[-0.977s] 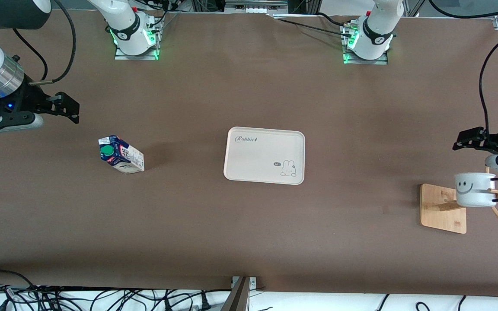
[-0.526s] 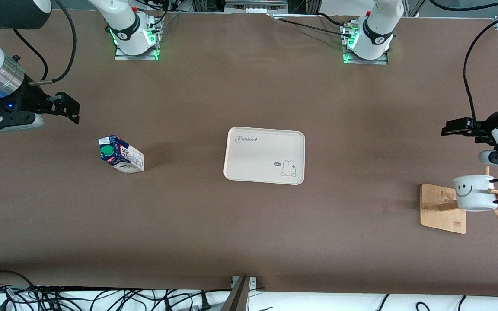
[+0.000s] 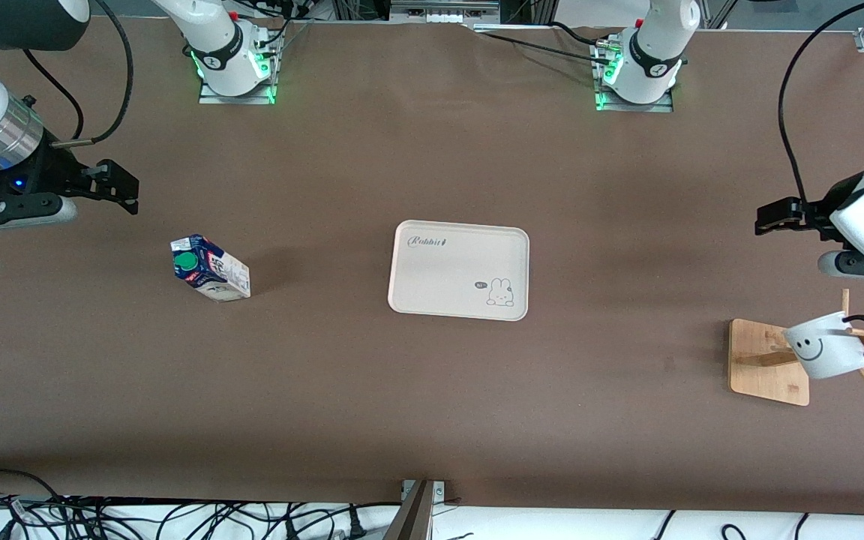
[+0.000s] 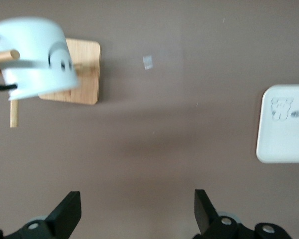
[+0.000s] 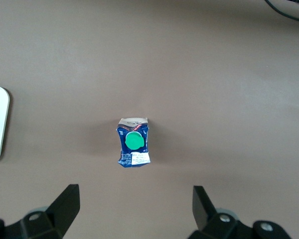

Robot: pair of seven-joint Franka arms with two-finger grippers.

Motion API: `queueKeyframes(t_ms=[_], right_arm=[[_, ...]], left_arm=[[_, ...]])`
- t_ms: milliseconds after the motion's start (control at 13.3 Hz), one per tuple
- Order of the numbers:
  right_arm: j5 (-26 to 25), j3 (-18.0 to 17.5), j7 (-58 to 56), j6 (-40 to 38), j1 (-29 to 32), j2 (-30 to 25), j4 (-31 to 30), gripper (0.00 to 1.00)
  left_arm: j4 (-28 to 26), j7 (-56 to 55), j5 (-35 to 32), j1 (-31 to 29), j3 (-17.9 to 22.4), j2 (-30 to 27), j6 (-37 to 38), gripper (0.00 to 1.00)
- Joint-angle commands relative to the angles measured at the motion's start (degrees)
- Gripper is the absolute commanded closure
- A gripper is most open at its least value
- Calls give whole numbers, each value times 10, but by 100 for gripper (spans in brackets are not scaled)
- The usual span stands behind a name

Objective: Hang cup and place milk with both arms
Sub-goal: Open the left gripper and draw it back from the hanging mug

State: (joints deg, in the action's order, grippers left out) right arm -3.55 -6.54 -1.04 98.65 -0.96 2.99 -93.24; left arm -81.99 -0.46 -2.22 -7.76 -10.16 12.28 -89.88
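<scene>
White cup [image 3: 826, 350] hangs on the rack [image 3: 769, 363] below our open, empty left gripper [image 3: 769, 219]; the open right gripper [image 3: 121, 187] waits above the milk [image 3: 209, 268].

We read one word clearly: "Rabbit" in dark script on the cream tray [image 3: 459, 270] at the middle of the table, in its corner toward the right arm's base. A small rabbit drawing with a tiny dark badge sits in the tray's corner nearest the front camera, toward the left arm's end; we cannot read the badge. The milk [image 3: 209, 268] carries white and red print, too small for us to read. The cup [image 3: 826, 346] bears a black smiley face.
</scene>
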Motion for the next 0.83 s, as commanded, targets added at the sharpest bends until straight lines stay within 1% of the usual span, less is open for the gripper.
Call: queueKeyframes(t_ms=[0,75,150,301,601,676,751], right_arm=[[4,-3,5,-6,0,-3,6,0],[4,-3,5,-6,0,-3,6,0],[5,-3,6,-6,0,-3,6,0],[5,-3,6,-6,1,-3,6,0],[5,-3,5,-6,0,-3,6,0],[8,-3,5,-6,0,-3,6,0],[11,-3,5,-6,0,-4,6,0]], left_arm=[[-122,-34,41,63,94,-96,-92,0],[-143,-36,41,77,108,-123,-92,0],[-166,-31,39,80,111,-144,-93,0],[-171,-21,39,84,122,-149,-93,0],[-170,36,38,93,124,-146,-92,0],[-170,36,37,99,127,-146,-91,0],[-170,36,36,108,142,-146,-92,0]])
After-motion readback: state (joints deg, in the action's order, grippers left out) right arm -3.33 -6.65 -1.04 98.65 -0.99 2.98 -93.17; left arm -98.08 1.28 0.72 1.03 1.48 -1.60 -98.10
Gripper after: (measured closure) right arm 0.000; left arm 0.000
